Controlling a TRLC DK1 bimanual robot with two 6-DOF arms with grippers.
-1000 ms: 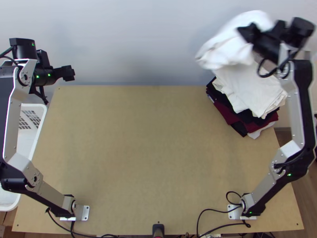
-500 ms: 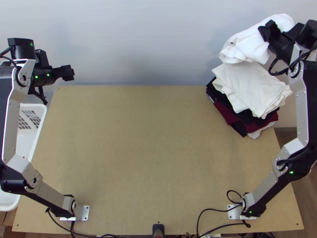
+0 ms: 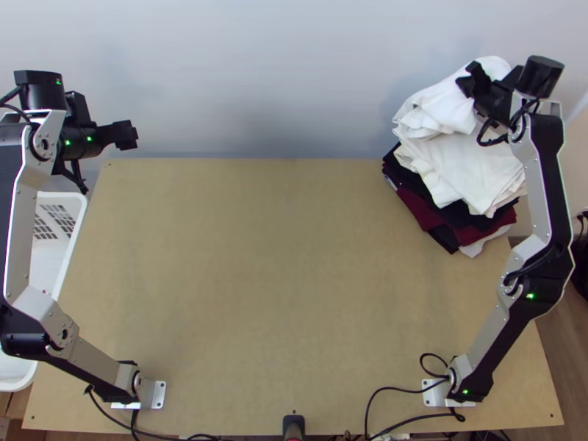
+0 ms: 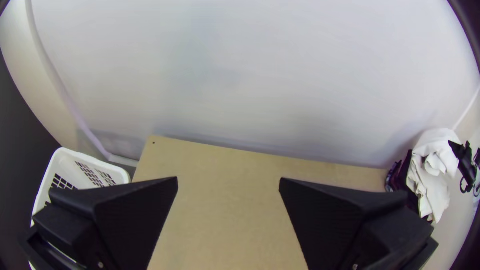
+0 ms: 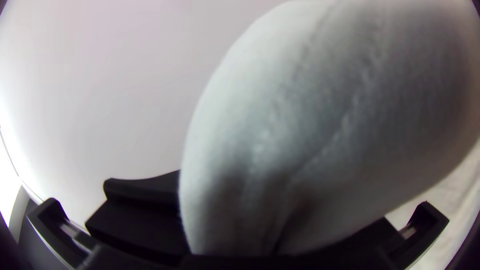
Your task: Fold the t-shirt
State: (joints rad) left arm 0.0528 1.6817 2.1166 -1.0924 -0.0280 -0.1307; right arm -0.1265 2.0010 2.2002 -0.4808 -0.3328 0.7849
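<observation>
The right tool [image 3: 475, 79] is clamped on the white t-shirt [image 3: 439, 103], a bunched bundle beside its fingers. Below it sits the stack of clothes [image 3: 470, 173], at the worktop's [image 3: 257, 294] corner. Well apart, the left tool [image 3: 126, 136] gapes, near the white basket [image 3: 76, 199].

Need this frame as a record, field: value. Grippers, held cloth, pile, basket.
left_gripper: left gripper open, holding nothing, raised near table's far left corner
right_gripper: right gripper gripping white cloth
held_cloth: rumpled, folds showing, at pile's far end; whether pile bears its weight: cannot tell
pile: stacked cloth, far right corner; white above black and dark red
basket: white basket, left of table
</observation>
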